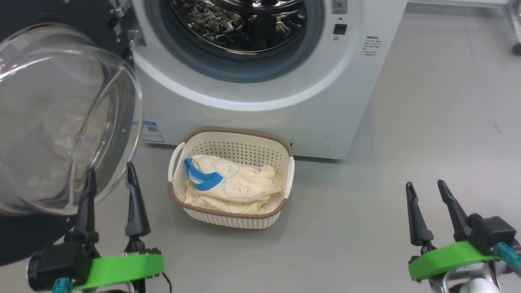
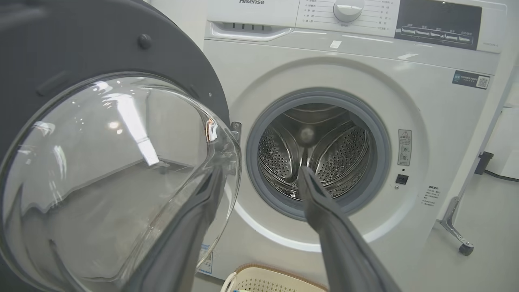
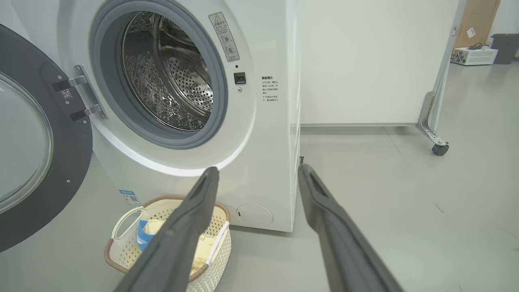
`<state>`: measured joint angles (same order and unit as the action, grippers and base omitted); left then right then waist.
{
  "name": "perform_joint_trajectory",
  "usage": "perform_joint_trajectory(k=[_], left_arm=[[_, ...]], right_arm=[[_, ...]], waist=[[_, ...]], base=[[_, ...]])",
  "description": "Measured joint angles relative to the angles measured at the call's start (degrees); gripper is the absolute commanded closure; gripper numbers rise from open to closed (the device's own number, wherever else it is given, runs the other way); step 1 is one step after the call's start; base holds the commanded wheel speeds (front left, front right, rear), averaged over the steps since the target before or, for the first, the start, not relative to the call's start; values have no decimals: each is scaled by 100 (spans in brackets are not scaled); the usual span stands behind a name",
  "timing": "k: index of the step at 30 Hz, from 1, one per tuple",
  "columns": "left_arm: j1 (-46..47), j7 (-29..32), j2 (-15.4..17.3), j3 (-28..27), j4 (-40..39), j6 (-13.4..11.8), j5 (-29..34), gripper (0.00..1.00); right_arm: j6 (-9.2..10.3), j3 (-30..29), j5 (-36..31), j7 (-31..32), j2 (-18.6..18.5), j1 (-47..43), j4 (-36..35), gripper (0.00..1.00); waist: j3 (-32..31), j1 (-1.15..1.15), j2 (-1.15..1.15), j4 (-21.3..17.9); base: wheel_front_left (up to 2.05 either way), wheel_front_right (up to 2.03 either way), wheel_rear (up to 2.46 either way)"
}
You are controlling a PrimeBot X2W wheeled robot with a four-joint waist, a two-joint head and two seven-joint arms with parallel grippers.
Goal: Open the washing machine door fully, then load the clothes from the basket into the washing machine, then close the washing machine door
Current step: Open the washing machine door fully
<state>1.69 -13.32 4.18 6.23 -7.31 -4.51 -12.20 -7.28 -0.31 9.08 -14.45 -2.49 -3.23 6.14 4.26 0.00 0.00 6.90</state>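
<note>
Nearest of all, two grippers with long dark fingers on green mounts are seen at the bottom of the head view. At the lower left, the left gripper [image 1: 110, 170] is held with its jaws parted and nothing clasped between them. Its fingers are raised at the lower right edge of the washing machine door [image 1: 61, 122], which is swung wide open to the left on its hinge. The door's bulging clear glass bowl is turned toward the robot, and its rim is seen crossing between the two fingers. Whether the glass is touched cannot be told.

At the lower right, the right gripper [image 1: 425, 184] is likewise spread open and empty. It is held above the grey floor [image 1: 427, 122], well apart from the door and the laundry.

The basket [image 1: 236, 131], cream and perforated with a brown rim, is set on the floor between the two grippers and farther off. It is placed just in front of the washing machine [image 1: 264, 118], below the open mouth. The clothes [image 1: 236, 187], pale yellow with a bright blue trim, are piled inside the basket, well clear of both sets of jaws.

Beyond the basket, the steel drum [image 1: 236, 24] is exposed inside the grey rubber gasket [image 1: 244, 69].
</note>
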Motion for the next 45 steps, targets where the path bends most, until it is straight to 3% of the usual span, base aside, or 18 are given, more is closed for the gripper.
perform_joint_trajectory(k=[10,16,22,29,34,45], left_arm=[[-460,-84,42,112,537,298,-159,0],[-678,-105,37,-175,759,423,-183,0],[-911,-107,-44,-401,753,809,-75,0],[-1181,-107,-129,-512,756,1003,-57,0],[-1260,-107,-129,-806,771,899,-202,0],[-1298,-107,-135,-960,735,945,-197,0]], right_arm=[[0,12,0,0,10,3,-38,0],[0,0,43,0,11,2,-60,0],[0,8,60,0,12,3,-60,0],[0,-2,100,0,13,2,-55,0],[0,-64,100,0,14,-11,-56,0],[0,-85,100,0,16,-133,-64,0]], waist=[[-2,0,0,-802],[39,0,0,-1205],[75,0,0,-1444],[-5,0,0,-1531],[-137,0,0,-1527],[-240,0,0,-1492]], base=[[0,0,0],[0,0,0],[0,0,0],[0,0,0],[0,0,0],[0,0,0]])
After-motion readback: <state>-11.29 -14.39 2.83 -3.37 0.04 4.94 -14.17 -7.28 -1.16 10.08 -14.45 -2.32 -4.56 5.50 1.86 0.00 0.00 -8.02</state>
